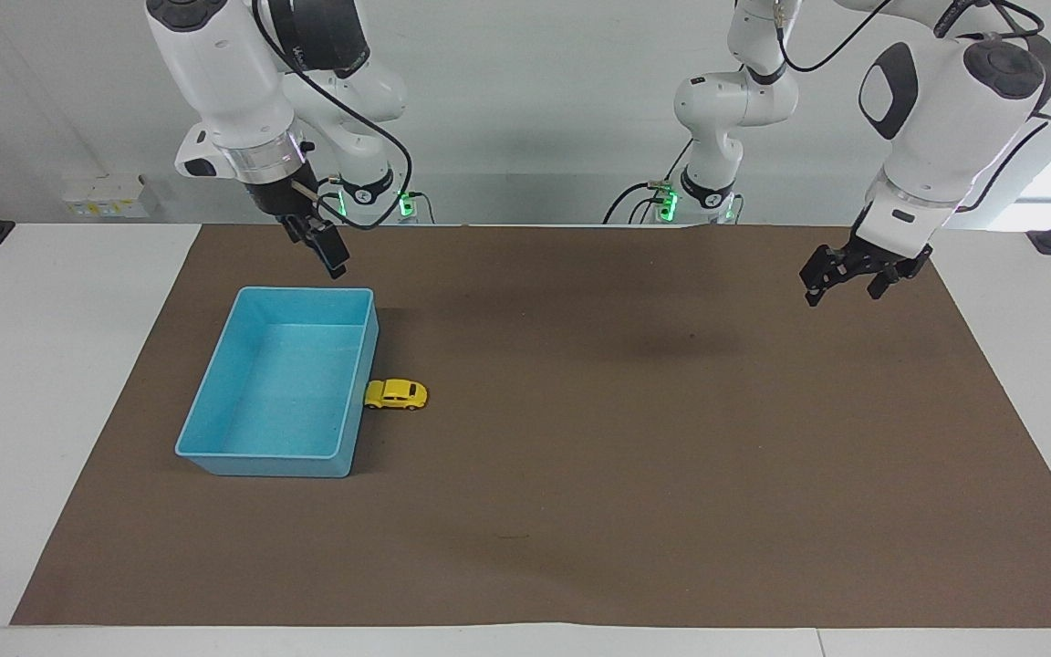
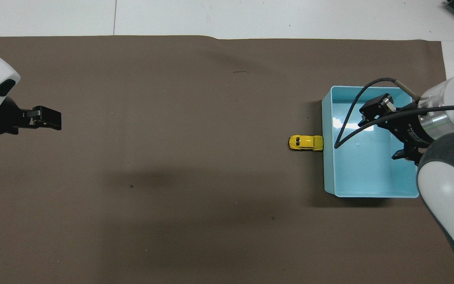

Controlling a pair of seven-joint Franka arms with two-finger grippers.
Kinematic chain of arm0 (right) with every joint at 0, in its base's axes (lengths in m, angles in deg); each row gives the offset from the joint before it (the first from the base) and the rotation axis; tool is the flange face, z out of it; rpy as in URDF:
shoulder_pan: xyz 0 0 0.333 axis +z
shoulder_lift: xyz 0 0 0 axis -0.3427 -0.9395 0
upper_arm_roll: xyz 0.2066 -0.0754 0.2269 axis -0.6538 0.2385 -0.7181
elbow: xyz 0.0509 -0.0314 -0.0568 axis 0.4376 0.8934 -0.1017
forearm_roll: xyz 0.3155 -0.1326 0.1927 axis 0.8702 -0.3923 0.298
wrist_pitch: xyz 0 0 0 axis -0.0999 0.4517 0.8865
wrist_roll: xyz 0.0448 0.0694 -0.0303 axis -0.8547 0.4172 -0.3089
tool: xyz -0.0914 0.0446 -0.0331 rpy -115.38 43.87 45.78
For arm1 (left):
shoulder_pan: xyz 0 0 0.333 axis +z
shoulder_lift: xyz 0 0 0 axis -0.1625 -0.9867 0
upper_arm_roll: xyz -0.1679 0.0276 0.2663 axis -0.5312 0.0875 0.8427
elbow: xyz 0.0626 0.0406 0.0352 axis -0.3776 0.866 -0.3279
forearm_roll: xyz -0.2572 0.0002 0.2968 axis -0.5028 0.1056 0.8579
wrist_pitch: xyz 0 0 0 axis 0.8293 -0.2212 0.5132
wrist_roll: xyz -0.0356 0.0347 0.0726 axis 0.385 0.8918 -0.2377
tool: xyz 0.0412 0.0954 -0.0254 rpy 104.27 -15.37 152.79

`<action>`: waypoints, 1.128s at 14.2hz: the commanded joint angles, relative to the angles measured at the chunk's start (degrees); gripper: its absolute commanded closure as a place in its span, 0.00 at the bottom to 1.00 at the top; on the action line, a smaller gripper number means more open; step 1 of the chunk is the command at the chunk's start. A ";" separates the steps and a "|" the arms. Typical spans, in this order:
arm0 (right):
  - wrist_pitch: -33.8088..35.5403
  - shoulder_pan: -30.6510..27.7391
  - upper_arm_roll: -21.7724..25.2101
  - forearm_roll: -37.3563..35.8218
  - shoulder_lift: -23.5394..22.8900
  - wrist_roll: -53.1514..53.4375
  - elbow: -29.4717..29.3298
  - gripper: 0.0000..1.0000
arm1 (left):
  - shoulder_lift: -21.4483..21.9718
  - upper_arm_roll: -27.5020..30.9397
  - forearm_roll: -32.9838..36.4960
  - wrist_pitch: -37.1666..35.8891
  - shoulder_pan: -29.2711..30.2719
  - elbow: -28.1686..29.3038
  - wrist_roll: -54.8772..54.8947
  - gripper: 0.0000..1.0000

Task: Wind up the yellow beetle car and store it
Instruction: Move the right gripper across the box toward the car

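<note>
Though beside bin (image 1: 215,452), car (image 1: 396,394) unstored

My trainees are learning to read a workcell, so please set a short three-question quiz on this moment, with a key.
1. True or false: the yellow beetle car lies inside the blue bin.
2. Which hand is nearer the car: A) left hand B) right hand?
3. Fill in: the car rests on the brown ____.

Key
1. False: it sits on the mat, against the bin's outer wall.
2. B: it hangs high over the bin; the left hand waits over the mat's other end.
3. mat.
</note>
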 commanded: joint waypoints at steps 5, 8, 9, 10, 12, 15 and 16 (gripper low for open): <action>-5.02 2.84 -1.29 0.74 -0.97 23.89 0.84 0.00 | 0.27 7.06 0.23 -9.02 -8.49 -7.74 2.79 0.00; -6.60 3.11 -1.29 0.39 -2.37 31.81 0.93 0.00 | 2.99 7.50 -0.04 -8.86 -8.14 -4.16 6.48 0.00; -7.39 3.11 -1.29 0.12 -2.90 34.36 1.10 0.00 | 3.60 7.51 -0.04 -8.78 -7.96 -3.27 7.10 0.00; -8.53 3.11 -1.29 -0.05 -3.16 35.86 1.89 0.00 | 3.61 7.42 -0.04 -8.69 -7.96 -3.17 7.19 0.00; -10.81 3.20 -1.29 -0.23 -3.78 37.89 3.65 0.00 | 3.08 7.42 -0.04 -8.42 -8.22 -3.79 6.76 0.00; -12.66 4.95 -1.20 -1.80 -6.58 41.84 4.00 0.00 | 3.08 7.42 -2.74 -7.19 -7.70 -3.79 6.14 0.00; -14.32 4.95 -1.20 -1.99 -7.03 42.46 4.96 0.00 | 3.34 7.59 -4.94 -7.37 -7.61 -3.88 5.97 0.00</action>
